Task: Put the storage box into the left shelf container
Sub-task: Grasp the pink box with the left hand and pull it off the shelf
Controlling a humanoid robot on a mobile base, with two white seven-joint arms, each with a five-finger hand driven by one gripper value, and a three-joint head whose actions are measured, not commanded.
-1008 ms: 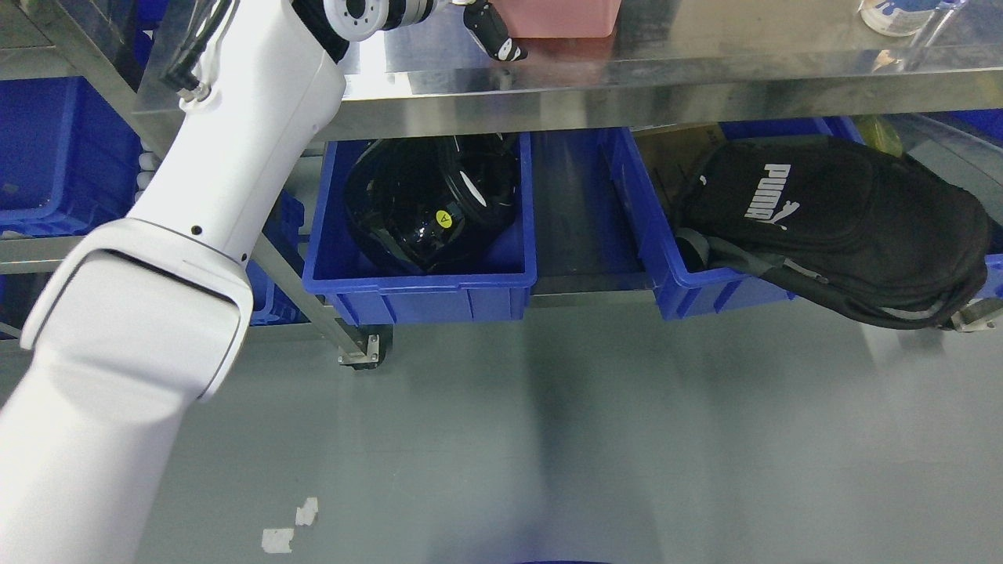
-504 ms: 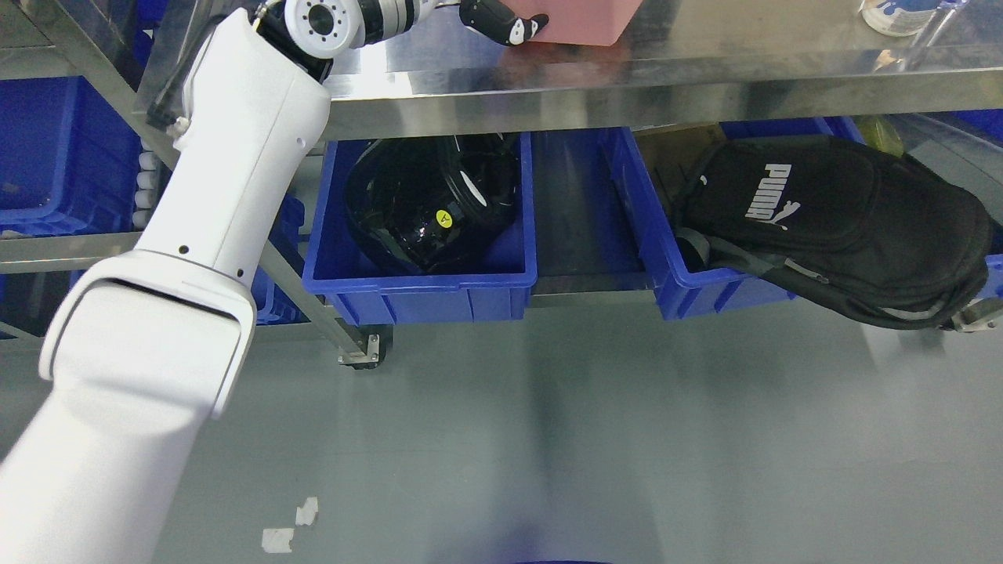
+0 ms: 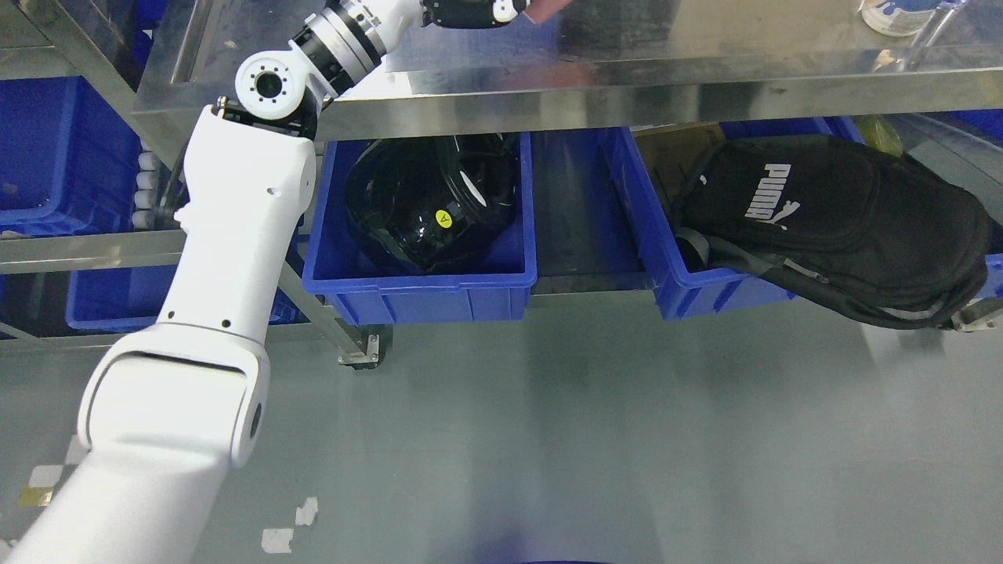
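Only a pink corner of the storage box (image 3: 541, 9) is seen at the top edge above the steel surface (image 3: 705, 55), touching the left robot hand (image 3: 470, 11), whose finger state cannot be told; judged light, rigid, smooth-walled, best gripped by the rim.

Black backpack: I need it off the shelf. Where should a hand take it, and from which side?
Probably the straps along its front lower edge, coming from the floor side: the backpack overhangs its blue bin, and the steel shelf covers it above.
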